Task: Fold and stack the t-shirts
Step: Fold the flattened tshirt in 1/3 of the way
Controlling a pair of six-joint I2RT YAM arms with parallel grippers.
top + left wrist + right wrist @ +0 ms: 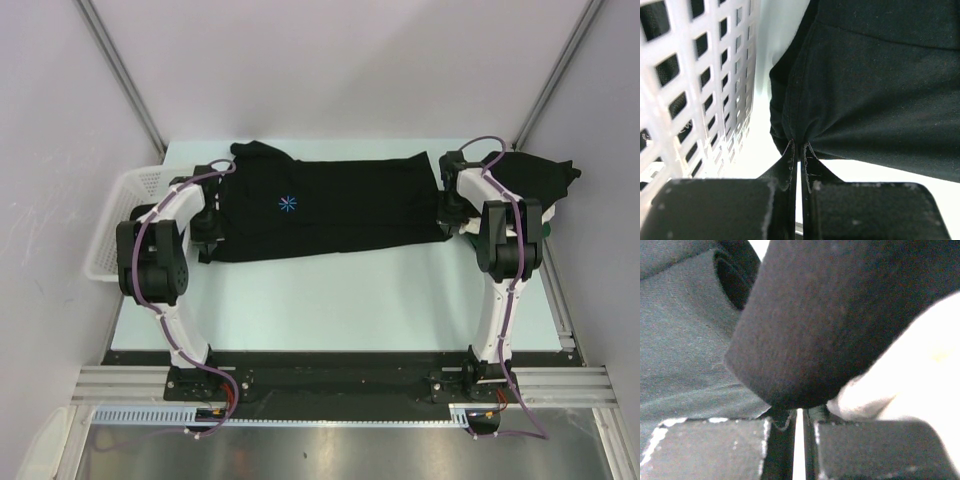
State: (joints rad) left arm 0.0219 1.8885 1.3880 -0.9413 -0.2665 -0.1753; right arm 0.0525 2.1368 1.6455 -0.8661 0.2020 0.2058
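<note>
A: Top view – black shirt point(330, 208) lies stretched across the table point(330, 300), basket point(118, 215) at its left end.
B: Left wrist – left gripper point(799, 150) pinched shut on the shirt's edge. Right wrist – right gripper point(799, 415) clamped on a bunched fold.
A: Suggest lifting both ends level, cloth taut, no sag.

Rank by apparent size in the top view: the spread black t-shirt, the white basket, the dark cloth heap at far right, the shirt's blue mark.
1. spread black t-shirt
2. white basket and dark cloth heap: look alike, each partly behind an arm, so not ranked apart
3. blue mark, smallest
</note>
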